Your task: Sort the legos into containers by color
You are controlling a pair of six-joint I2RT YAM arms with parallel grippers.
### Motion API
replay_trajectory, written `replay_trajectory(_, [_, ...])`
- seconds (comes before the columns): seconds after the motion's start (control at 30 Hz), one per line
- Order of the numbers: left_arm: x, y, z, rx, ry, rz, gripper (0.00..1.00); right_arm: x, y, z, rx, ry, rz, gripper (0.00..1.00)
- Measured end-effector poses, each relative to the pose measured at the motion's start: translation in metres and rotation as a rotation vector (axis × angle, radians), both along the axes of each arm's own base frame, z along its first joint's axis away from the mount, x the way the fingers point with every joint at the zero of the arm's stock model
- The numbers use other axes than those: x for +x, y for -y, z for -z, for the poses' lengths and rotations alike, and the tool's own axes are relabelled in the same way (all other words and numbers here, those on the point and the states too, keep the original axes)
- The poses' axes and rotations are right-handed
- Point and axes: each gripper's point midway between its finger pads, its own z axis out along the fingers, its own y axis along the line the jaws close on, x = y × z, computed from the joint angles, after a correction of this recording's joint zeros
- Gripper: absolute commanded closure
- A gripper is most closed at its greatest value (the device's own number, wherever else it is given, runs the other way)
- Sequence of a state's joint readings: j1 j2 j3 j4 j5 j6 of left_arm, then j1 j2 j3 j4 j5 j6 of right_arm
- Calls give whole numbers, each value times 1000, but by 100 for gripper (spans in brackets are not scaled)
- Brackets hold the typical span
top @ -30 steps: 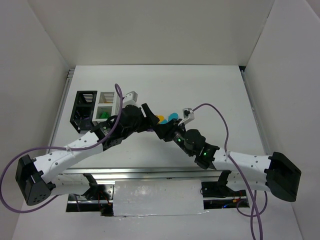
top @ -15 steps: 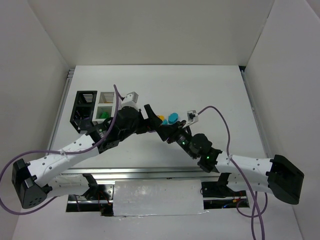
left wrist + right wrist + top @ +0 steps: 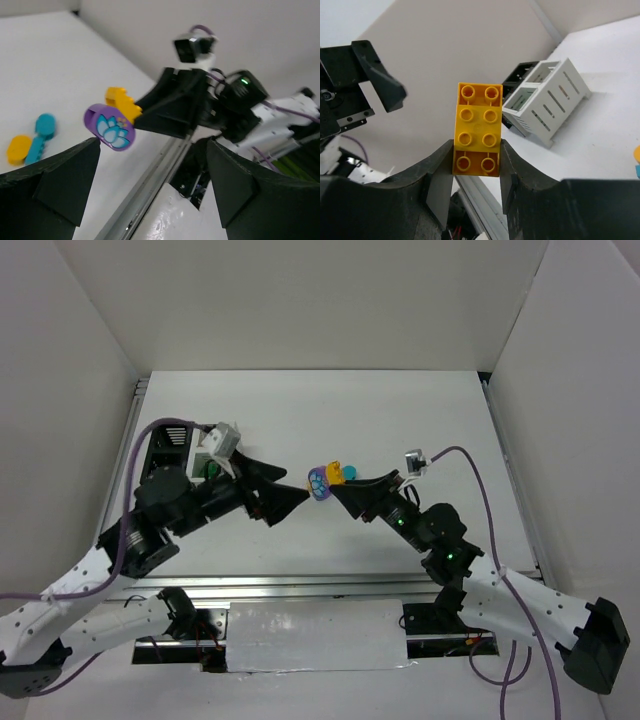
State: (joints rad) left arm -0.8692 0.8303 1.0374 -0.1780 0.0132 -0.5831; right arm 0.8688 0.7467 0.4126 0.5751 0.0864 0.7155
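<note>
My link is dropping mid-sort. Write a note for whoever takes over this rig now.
Left end effector: open, empty.
Right end effector: shut on a yellow brick, held in the air; a purple round brick appears stuck to its far end.
On the table: a teal piece and a yellow round piece, together.
Black container and white container stand side by side at the left; something green shows in the white one.
Left to do: separate purple from yellow, bin both, then the table pieces.
</note>
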Motion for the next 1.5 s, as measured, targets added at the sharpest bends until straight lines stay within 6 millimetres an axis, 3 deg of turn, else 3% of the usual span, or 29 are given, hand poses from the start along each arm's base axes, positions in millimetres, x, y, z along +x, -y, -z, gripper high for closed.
replay_trajectory(0.17, [-48, -1, -26, -98, 168, 220, 2, -28, 1, -30, 20, 114, -180, 100])
replay_trajectory(0.33, [-55, 14, -17, -79, 153, 315, 3, -72, -4, -56, 50, 247, -384, 100])
replay_trajectory(0.5, [-58, 28, -2, -60, 122, 386, 5, -94, -9, -65, 62, 327, -505, 100])
replay_trajectory(0.6, [-62, 29, -4, -68, 124, 411, 17, -96, -13, -62, 55, 325, -535, 100])
replay_trajectory(0.7, [-68, 30, -9, -87, 134, 447, 45, -96, -14, -61, 51, 322, -542, 100])
replay_trajectory(0.73, [-68, 30, -10, -89, 138, 449, 65, -98, -14, -62, 55, 331, -548, 100])
replay_trajectory(0.8, [-69, 30, -13, -99, 148, 458, 82, -101, -14, -67, 57, 359, -557, 100])
replay_trajectory(0.93, [-71, 31, -15, -106, 157, 469, 84, -103, -13, -71, 64, 375, -558, 100])
replay_trajectory(0.97, [-70, 31, -15, -106, 158, 470, 88, -103, -13, -71, 64, 376, -557, 100])
replay_trajectory(1.0, [-69, 33, -13, -102, 153, 472, 100, -103, -13, -72, 65, 376, -558, 100])
replay_trajectory(1.27, [-70, 36, -19, -69, 191, 504, 100, -104, -8, -75, 49, 429, -528, 100])
replay_trajectory(1.5, [-69, 37, 1, 25, 188, 524, 100, -94, 7, -68, -24, 452, -448, 100])
